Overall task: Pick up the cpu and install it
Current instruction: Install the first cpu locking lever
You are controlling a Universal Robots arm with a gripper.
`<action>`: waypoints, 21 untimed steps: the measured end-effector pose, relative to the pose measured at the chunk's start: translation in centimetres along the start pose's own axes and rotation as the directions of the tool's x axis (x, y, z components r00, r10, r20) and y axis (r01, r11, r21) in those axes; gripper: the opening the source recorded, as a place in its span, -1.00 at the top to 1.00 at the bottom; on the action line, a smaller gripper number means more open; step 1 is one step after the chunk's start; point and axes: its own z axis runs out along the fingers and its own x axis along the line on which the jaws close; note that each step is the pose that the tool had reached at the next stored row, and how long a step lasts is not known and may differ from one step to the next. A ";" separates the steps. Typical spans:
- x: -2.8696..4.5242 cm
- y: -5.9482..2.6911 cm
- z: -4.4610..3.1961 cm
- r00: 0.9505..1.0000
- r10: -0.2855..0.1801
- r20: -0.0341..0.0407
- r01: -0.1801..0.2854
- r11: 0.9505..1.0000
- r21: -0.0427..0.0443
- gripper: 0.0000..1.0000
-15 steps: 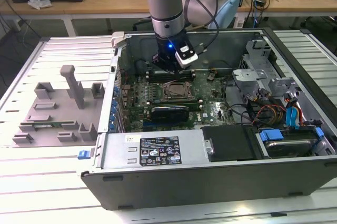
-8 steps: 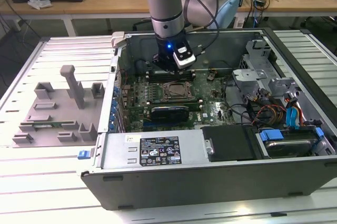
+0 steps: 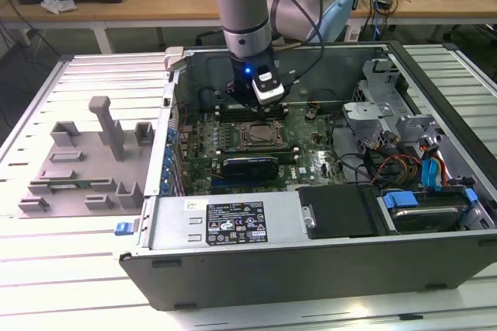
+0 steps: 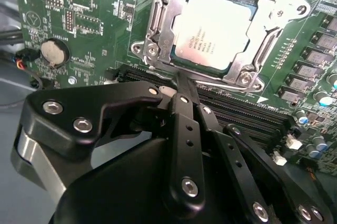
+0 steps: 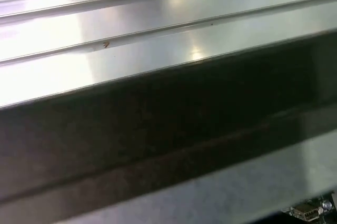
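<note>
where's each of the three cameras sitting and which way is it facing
Exterior view: off the arm, above the table, looking down into the open computer case; the arm reaches in.
Second wrist view: on the wrist, looking past the gripper at the cpu lying in the socket.
First wrist view: on the wrist, facing a ribbed metal surface.
Shared: the exterior and second wrist views both show the socket and green motherboard.

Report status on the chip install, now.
End effector hanging just off the socket frame, holding nothing that I can see. Chip lying flat in the socket. Frame closed over it. Nothing in the way.
</note>
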 end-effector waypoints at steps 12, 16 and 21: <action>0.05 -0.03 0.34 0.997 0.075 0.009 -0.075 0.997 0.011 0.79; 0.01 -0.03 0.34 0.997 0.075 0.009 -0.075 0.997 0.011 0.79; -0.46 0.10 0.44 0.997 0.075 0.009 -0.075 0.997 0.011 0.79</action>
